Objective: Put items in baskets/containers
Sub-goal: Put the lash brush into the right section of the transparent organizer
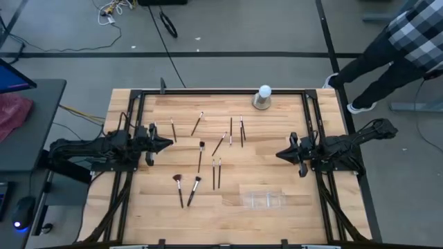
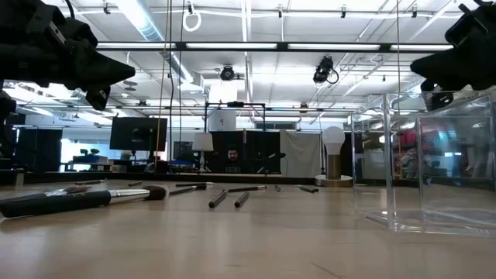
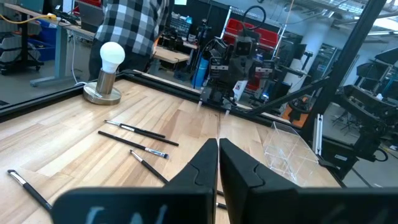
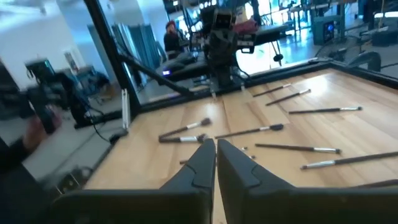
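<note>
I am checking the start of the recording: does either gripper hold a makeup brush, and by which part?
Nothing is held. The left gripper and right gripper are both shut and empty, above the table.

Scattered brushes [image 1: 200, 155] mid-table (edges free)

Floor: grey concrete floor [image 1: 228, 34] crossed by dark taped lines, loose black cables [image 1: 166, 24] lying on it.
Table: pale wooden plank tabletop [image 1: 277, 131] inside a black metal frame [image 1: 208, 90].
Side furniture: dark grey desk [image 1: 31, 114] beside the table, a red cloth [image 1: 12, 114] on it.
Ceiling: long white strip lights [image 2: 256, 45] on exposed rails.
Person: standing past the table's far corner, in a black-and-white checked shirt [image 1: 415, 28].
Back of room: dark monitors [image 2: 138, 133] and workbenches.
</note>
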`<action>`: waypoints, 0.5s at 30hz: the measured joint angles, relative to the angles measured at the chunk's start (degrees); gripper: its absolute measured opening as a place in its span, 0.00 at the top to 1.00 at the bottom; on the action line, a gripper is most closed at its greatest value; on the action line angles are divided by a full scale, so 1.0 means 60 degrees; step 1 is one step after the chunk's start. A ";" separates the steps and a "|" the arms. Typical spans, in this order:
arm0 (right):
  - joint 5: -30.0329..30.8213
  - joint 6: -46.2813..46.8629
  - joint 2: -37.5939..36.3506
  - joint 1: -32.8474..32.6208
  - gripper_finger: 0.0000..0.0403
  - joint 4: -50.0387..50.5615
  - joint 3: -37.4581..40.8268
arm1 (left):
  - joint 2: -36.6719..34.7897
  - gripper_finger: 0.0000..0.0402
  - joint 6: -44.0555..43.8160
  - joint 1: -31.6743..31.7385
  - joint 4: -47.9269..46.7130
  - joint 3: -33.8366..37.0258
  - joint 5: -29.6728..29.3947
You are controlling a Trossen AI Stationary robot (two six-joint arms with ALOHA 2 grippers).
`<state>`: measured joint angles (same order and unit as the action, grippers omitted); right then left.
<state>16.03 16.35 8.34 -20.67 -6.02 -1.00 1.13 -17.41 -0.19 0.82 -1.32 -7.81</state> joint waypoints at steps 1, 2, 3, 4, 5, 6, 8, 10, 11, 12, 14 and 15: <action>0.0000 0.0277 0.0000 0.0000 0.95 -0.0133 0.0000 | 0.0000 0.95 0.0000 0.0000 0.0000 0.0002 -0.0004; 0.0004 0.0514 0.0000 0.0002 0.95 -0.0265 0.0000 | 0.0000 0.95 -0.0001 0.0001 0.0000 0.0004 -0.0004; 0.0013 0.0611 0.0000 0.0013 0.95 -0.0456 0.0001 | -0.0001 0.95 -0.0002 0.0002 0.0002 0.0002 -0.0004; 0.0020 0.0710 0.0000 0.0015 0.95 -0.0686 -0.0003 | -0.0003 0.95 -0.0003 0.0001 0.0000 0.0000 -0.0004; 0.0040 0.0690 0.0000 0.0015 0.95 -0.0922 -0.0003 | 0.0000 0.95 -0.0001 0.0002 0.0000 0.0000 -0.0002; 0.0041 0.0591 0.0000 0.0015 0.95 -0.1161 0.0000 | 0.0000 0.95 -0.0004 0.0003 0.0000 0.0003 -0.0001; 0.0150 0.0207 0.0032 0.0015 0.95 -0.1742 -0.0002 | 0.0000 0.95 0.0000 0.0004 0.0000 0.0004 -0.0004; 0.0517 -0.0084 0.0160 0.0015 0.95 -0.2684 -0.0003 | 0.0000 0.95 -0.0001 0.0000 0.0002 0.0002 -0.0004; 0.0792 -0.0120 0.0253 0.0015 0.95 -0.3236 -0.0001 | -0.0003 0.95 -0.0001 0.0003 0.0000 0.0000 -0.0004; 0.1130 -0.0169 0.0358 0.0018 0.95 -0.3763 -0.0003 | -0.0001 0.95 -0.0001 0.0000 0.0000 0.0004 -0.0004; 0.1864 -0.0277 0.0609 0.0058 0.95 -0.4601 -0.0003 | 0.0000 0.95 0.0000 0.0003 0.0000 0.0000 -0.0004; 0.2069 -0.0274 0.0766 0.0089 0.95 -0.4844 -0.0003 | 0.0000 0.95 0.0000 0.0000 0.0003 0.0004 -0.0004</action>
<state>28.45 14.70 12.94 -20.13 -35.09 -1.02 1.13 -17.41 -0.19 0.84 -1.30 -7.84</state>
